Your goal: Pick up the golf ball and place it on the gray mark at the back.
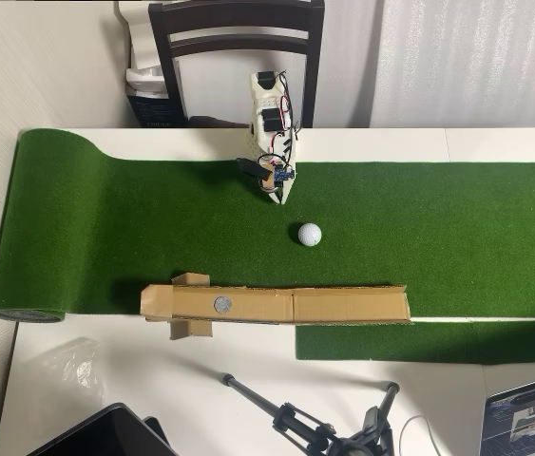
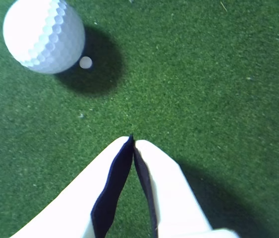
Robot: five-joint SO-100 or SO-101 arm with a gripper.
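1. Gripper (image 2: pixel 132 140): fingers pressed together at the tips, nothing between them, above the green turf (image 1: pixel 438 228).
2. Golf ball (image 1: pixel 310 234): rests on the turf, near the gripper (image 1: pixel 277 195) but apart from it; in the wrist view it (image 2: pixel 43 34) sits at upper left beside a tiny white dot (image 2: pixel 85 62).
3. Gray mark (image 1: pixel 220 305): printed on the cardboard strip (image 1: pixel 343 306) at the turf's lower edge in the overhead view, unoccupied.

No text, label, brand, number or sign can be read on anything in either view.
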